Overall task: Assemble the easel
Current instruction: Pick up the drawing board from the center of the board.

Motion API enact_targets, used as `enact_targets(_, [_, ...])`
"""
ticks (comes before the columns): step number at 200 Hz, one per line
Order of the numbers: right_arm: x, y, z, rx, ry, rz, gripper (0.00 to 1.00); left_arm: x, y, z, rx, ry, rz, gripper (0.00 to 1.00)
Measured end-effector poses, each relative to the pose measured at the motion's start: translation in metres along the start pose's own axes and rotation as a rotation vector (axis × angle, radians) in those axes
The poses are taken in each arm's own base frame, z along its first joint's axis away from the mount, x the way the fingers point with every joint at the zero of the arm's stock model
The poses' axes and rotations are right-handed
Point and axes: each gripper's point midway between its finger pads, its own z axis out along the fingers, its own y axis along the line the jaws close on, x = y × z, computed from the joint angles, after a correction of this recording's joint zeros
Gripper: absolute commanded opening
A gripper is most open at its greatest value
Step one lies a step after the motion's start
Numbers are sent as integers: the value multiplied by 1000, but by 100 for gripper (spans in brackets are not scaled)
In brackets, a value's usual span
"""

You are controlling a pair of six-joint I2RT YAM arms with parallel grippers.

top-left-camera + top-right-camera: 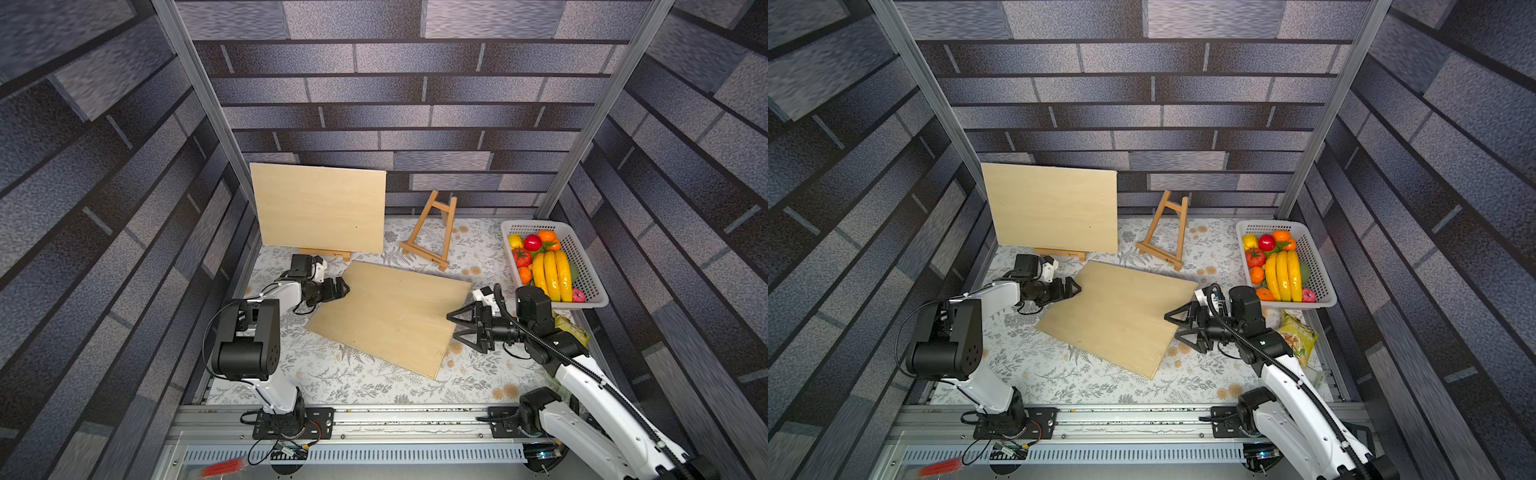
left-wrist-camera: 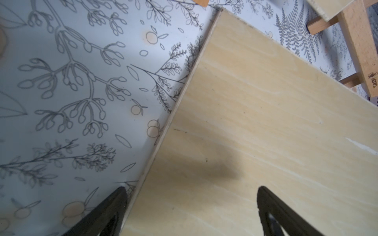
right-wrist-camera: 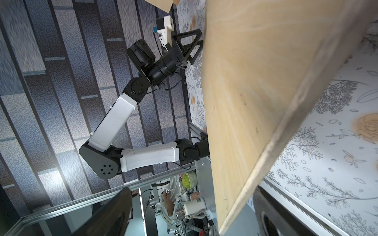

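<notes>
The left fingers (image 2: 102, 210) are spread at the left corner of the flat board (image 1: 390, 316) on the table (image 1: 332, 374); the right fingers (image 3: 114, 212) are spread astride its right edge. Closure is called for, then lifting onto the empty easel (image 1: 432, 232) behind it.

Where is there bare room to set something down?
Free: the tablecloth strip between the loose board and the front rail; a patch between the empty easel and the basket. Crowded: back left, around the propped board and left gripper.

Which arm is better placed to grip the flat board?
Right, probably: the right gripper is open with the flat board edge between its jaws; the left gripper is only near a corner.
</notes>
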Motion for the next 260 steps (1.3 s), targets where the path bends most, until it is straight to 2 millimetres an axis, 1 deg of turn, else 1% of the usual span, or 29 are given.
enact_targets(29, [10, 4, -3, 21, 23, -62, 93, 1, -7, 3, 10, -3, 23, 100])
enact_targets(57, [10, 8, -6, 48, 13, -139, 93, 2, -10, 5, 16, -1, 31, 100])
enact_targets(96, [-2, 11, -9, 84, -53, -241, 93, 4, -12, 6, 19, 0, 38, 100])
enact_targets(136, [-18, 9, -11, 124, -137, -275, 93, 5, -14, 6, 26, 3, 39, 100])
enact_targets(152, [-27, 15, -13, 117, -181, -299, 93, 5, -14, 6, 29, 4, 39, 100])
enact_targets(162, [-32, 24, -15, 104, -210, -319, 93, 6, -15, 6, 36, 7, 39, 100])
enact_targets(173, [-37, 38, -19, 76, -244, -356, 93, 8, -19, 6, 48, 14, 41, 100])
enact_targets(181, [-40, 52, -22, 45, -267, -385, 93, 10, -23, 7, 65, 24, 30, 100])
enact_targets(190, [-37, 65, -21, -3, -253, -419, 93, 25, -44, 7, 164, 86, 8, 100])
enact_targets(202, [-29, 76, -17, -53, -212, -437, 93, 60, -83, 9, 305, 214, 7, 100])
enact_targets(211, [-32, 87, -20, -89, -234, -467, 93, 79, -100, 7, 361, 289, -7, 100])
enact_targets(222, [-29, 104, -25, -137, -238, -508, 93, 97, -110, 3, 413, 368, -53, 100])
enact_targets(235, [-21, 112, -25, -167, -210, -515, 92, 115, -116, -3, 453, 454, -112, 100])
enact_targets(247, [-20, 115, -26, -172, -207, -511, 91, 123, -118, -7, 464, 493, -146, 100])
enact_targets(260, [-19, 113, -26, -154, -200, -500, 90, 126, -118, -8, 464, 508, -162, 100])
